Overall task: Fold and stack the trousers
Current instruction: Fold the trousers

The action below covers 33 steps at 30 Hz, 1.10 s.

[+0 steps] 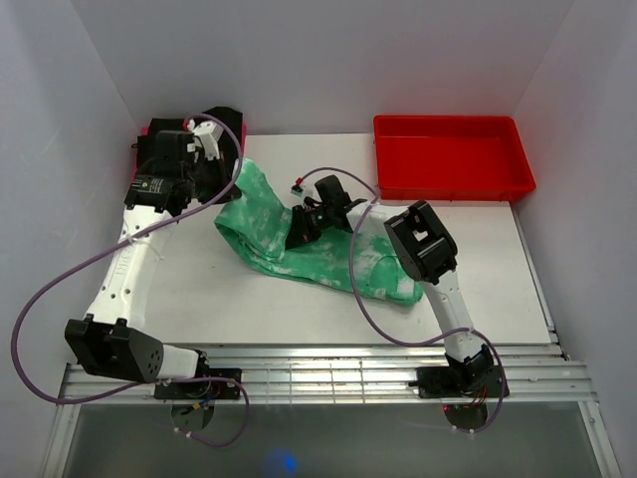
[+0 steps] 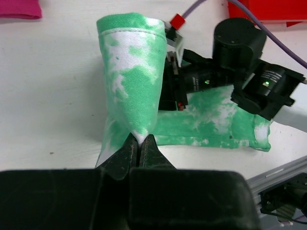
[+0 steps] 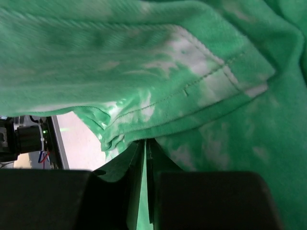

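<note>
The white table [image 1: 518,279] is under both hands. The green and white trousers [image 1: 264,224] lie on it in a long strip. They run from the left hand [image 2: 140,143] across to the right hand [image 3: 145,143] and then go on past it, toward the right arm's elbow. A red tray [image 1: 453,189] sits far off to the right of the right hand, with nothing in it. The left hand is closed and pinches one end of the trousers, so the cloth hangs down from its tips in a cone. The right hand is closed too. It pinches a fold with a stitched hem near the middle of the strip, and cloth is bunched above its fingers. A black cloth [image 1: 224,118] lies just behind the left hand, with a bit of pink cloth [image 2: 19,8] near it. I think the folding step is going on now and no stacking is done yet. Next, both hands should likely move together, lay the held part flat over the rest, and only then let go, so the cloth does not crumple.
</note>
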Tool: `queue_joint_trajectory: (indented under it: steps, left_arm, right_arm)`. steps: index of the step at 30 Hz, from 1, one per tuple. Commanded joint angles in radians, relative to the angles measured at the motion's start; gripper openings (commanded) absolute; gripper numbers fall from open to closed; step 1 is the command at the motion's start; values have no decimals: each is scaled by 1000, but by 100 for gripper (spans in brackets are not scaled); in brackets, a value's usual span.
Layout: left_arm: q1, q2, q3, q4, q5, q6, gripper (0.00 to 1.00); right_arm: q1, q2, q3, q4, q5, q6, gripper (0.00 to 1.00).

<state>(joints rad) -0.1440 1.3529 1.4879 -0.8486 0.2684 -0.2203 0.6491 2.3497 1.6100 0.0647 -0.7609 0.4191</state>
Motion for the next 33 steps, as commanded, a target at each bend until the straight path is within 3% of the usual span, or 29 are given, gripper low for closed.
queue_joint_trajectory:
  steps: [1, 6, 11, 16, 20, 23, 27, 28, 33]
  left_arm:
    - [-72, -35, 20, 14, -3, -68, 0]
    - [-160, -28, -11, 37, -44, -154, 0]
    - [-215, -31, -35, 79, -74, -180, 0]
    - [-268, -12, -12, 82, -112, -191, 0]
    - [-307, -1, -6, 85, -132, -191, 0]
    - [-335, 11, -11, 89, -138, -198, 0]
    - [-368, 29, -28, 109, -149, -209, 0]
    - [-373, 34, -31, 115, -150, -209, 0]
    - [-402, 32, -74, 174, -153, -232, 0]
  right_arm:
    - [15, 10, 54, 58, 5, 32, 12]
    - [-61, -118, 13, -81, -43, -70, 22]
    - [-173, -309, -27, -514, 61, -539, 24]
    - [-331, -489, -110, -765, 51, -638, 33]
    - [-552, -578, -217, -965, 104, -718, 45]
    - [-675, -618, -297, -1023, 190, -770, 65]
    - [-755, -600, -419, -1082, 190, -829, 77]
    - [-769, -583, -436, -1085, 154, -838, 86]
    - [-772, -505, -493, -1047, 60, -806, 91]
